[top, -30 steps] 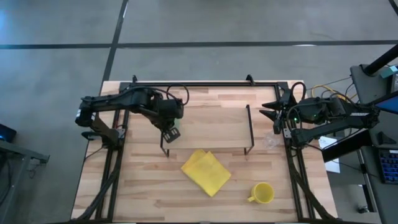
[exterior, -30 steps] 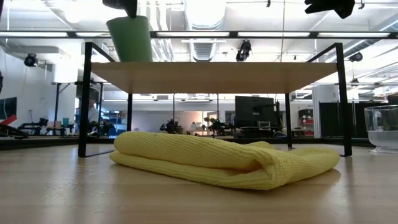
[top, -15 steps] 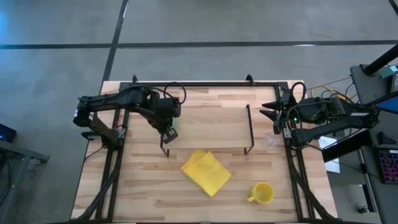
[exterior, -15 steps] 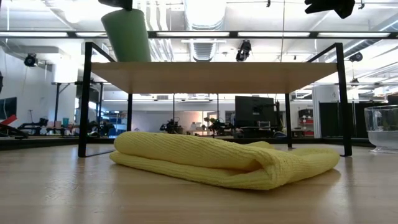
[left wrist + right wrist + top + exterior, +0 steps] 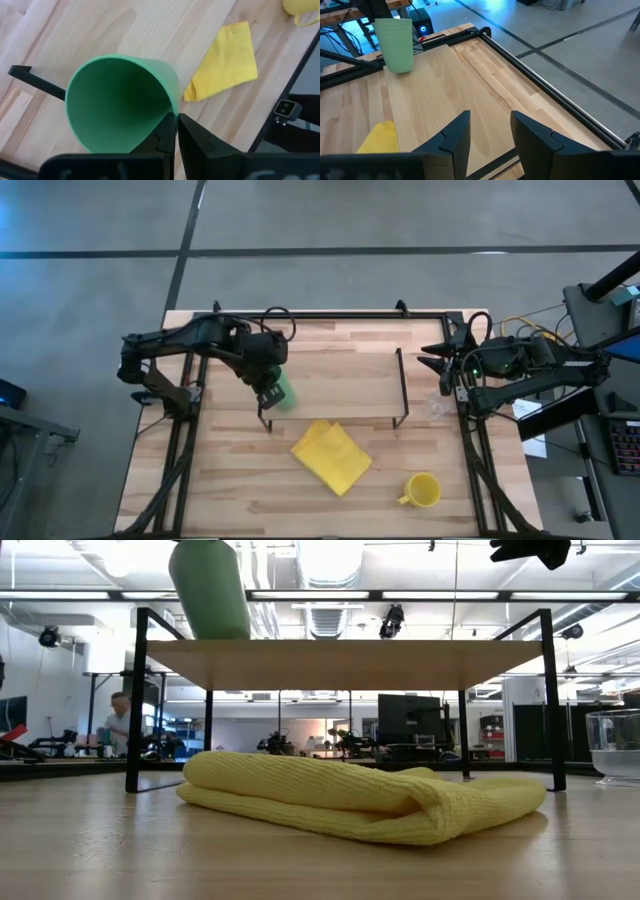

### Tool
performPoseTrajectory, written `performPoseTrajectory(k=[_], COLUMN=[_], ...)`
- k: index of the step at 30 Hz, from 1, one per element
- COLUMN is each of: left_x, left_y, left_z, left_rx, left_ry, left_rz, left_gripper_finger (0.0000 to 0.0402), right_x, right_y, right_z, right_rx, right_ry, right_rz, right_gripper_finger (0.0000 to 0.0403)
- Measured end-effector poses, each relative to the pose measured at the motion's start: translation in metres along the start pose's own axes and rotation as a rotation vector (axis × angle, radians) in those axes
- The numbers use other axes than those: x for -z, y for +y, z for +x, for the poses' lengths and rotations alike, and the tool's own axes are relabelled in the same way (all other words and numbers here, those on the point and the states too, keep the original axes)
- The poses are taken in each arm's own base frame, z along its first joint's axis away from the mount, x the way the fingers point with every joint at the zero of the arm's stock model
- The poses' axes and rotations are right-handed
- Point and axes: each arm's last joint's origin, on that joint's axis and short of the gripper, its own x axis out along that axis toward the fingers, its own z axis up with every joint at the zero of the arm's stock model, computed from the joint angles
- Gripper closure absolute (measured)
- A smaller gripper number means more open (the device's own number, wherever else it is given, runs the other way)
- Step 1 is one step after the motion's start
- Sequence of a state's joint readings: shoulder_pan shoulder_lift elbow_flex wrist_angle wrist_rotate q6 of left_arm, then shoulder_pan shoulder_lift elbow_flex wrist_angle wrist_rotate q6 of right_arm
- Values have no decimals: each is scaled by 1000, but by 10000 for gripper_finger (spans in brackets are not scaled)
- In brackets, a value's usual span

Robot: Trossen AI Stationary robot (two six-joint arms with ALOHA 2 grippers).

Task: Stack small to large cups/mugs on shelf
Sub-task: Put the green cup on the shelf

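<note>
Your left gripper (image 5: pixel 268 385) is over the left end of the shelf (image 5: pixel 340 385), its fingers (image 5: pixel 167 136) clamped on the rim of the green cup (image 5: pixel 282 391). In the low view the green cup (image 5: pixel 210 588) hangs tilted, its lower edge at or just above the shelf top (image 5: pixel 340 662); you cannot tell from that view whether it touches. The left wrist view looks into the cup's open mouth (image 5: pixel 117 102), with both dark fingers pressed close together on the wall nearest the camera.

Your right gripper (image 5: pixel 437 360) waits at the right edge of the table (image 5: pixel 230 490), beside the shelf's right end, fingers (image 5: pixel 456 136) spread apart with nothing between them.

The clear glass cup (image 5: pixel 435 407) stands upright on the table just off the shelf's right legs; it shows at the right edge of the low view (image 5: pixel 615 745). The yellow mug (image 5: pixel 422 491) sits near the table's front right corner, handle toward the left. The folded yellow cloth (image 5: pixel 331 456) lies on the table in front of the shelf, apart from the mug.

A person (image 5: pixel 118 720) shows in the room behind. You will find no readable label, brand or writing on any cup, the shelf or the cloth.
</note>
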State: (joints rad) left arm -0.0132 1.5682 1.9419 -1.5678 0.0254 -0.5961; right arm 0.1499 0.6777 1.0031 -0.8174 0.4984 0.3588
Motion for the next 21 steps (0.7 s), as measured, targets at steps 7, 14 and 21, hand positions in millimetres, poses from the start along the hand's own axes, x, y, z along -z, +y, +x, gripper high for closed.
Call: performPoseTrajectory(k=[7, 14, 21], left_x=[0, 0, 0], left_y=[0, 0, 0], left_z=[0, 1, 3], left_rx=[-2, -3, -2], left_ry=[3, 4, 2], left_rz=[1, 1, 1], left_gripper_finger=[401, 402, 402], right_x=[0, 0, 0], right_y=[0, 0, 0], right_z=[0, 0, 0], right_rx=[0, 0, 0], right_ry=[0, 0, 0], right_rz=[1, 1, 1], right_gripper_finger=[268, 268, 268])
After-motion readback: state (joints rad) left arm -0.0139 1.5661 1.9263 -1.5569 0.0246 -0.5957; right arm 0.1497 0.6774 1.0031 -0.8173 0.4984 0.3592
